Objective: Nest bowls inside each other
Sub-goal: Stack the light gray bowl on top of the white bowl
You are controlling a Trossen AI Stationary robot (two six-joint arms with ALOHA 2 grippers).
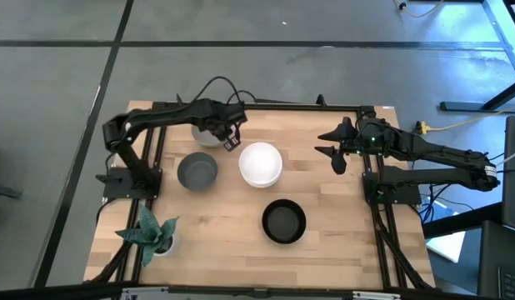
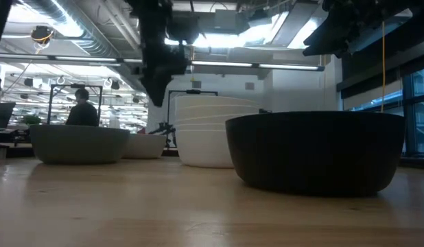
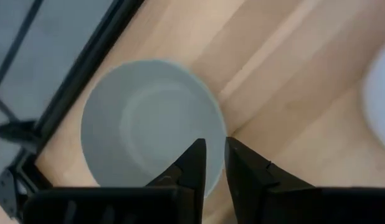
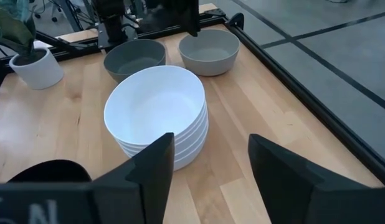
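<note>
A light grey bowl [image 1: 203, 138] [image 3: 142, 124] stands on its base near the table's far edge. My left gripper [image 1: 231, 142] [image 3: 215, 149] hovers just above its rim, open by a narrow gap, with one finger over the inside and one outside. A darker grey bowl [image 1: 197, 171] sits nearer. A stack of nested white bowls [image 1: 260, 164] [image 4: 158, 112] stands mid-table. A black bowl [image 1: 283, 222] [image 2: 315, 151] rests toward the near edge. My right gripper [image 1: 334, 154] [image 4: 211, 155] hangs half open above the table's right part, right of the white stack.
A small green potted plant [image 1: 153, 233] [image 4: 30, 59] stands at the near left corner. Black frame rails [image 1: 382, 208] run along the table's left, right and far sides. Bare wood [image 1: 341, 217] lies between the black bowl and the right rail. A person [image 2: 81, 110] sits far behind the table.
</note>
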